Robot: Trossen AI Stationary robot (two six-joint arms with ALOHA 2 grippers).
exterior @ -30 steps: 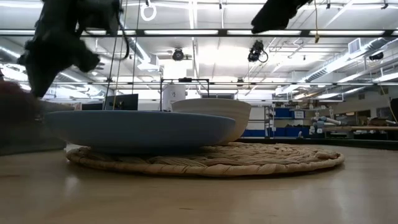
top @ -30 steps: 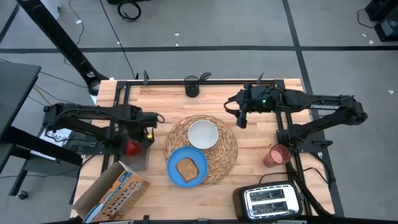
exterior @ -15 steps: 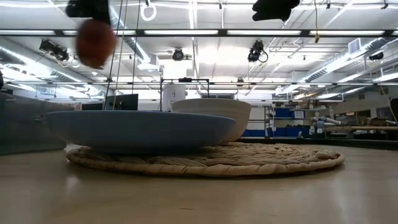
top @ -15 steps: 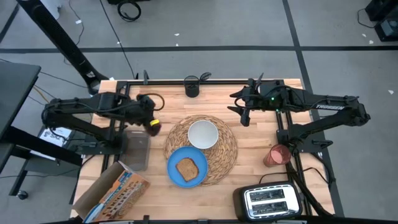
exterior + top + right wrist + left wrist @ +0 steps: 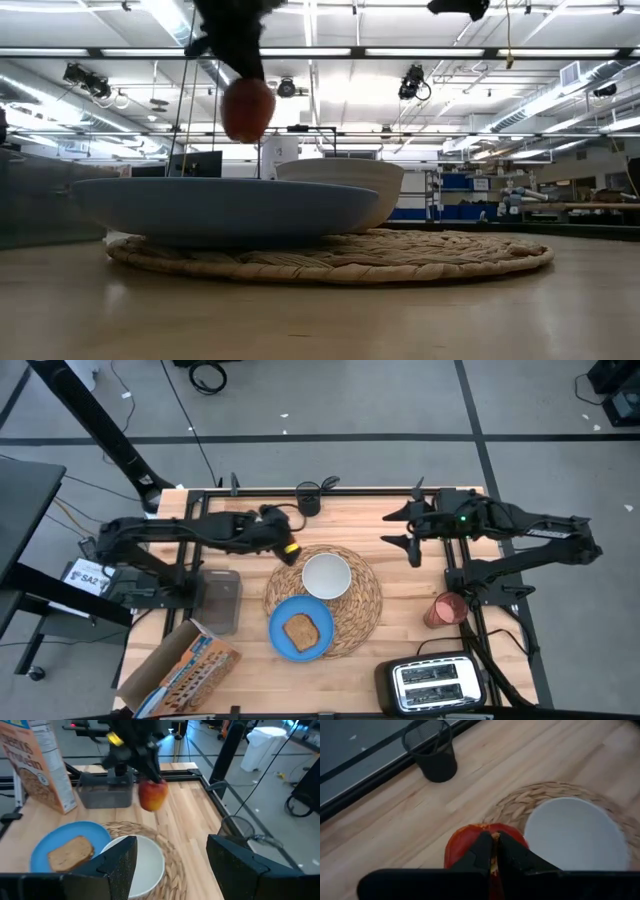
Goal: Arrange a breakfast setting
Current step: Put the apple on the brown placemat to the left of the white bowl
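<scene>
The left gripper [image 5: 283, 546] is holding the red apple [image 5: 152, 795] clamped between its fingers, in the air at the far left edge of the woven placemat [image 5: 368, 600], beside the white bowl [image 5: 326, 575]. Toast slice [image 5: 301, 630] is lying on the blue plate [image 5: 279, 639]. The right gripper [image 5: 412, 532] is hanging spread apart near the table's far right; red cup [image 5: 444, 610] is standing at the right.

In the high view the left gripper [image 5: 283, 540] hides the red apple [image 5: 247, 109]. The left wrist view shows only part of that apple, behind the fingers [image 5: 479, 854]. The low view cuts off both arms at its top edge.
</scene>
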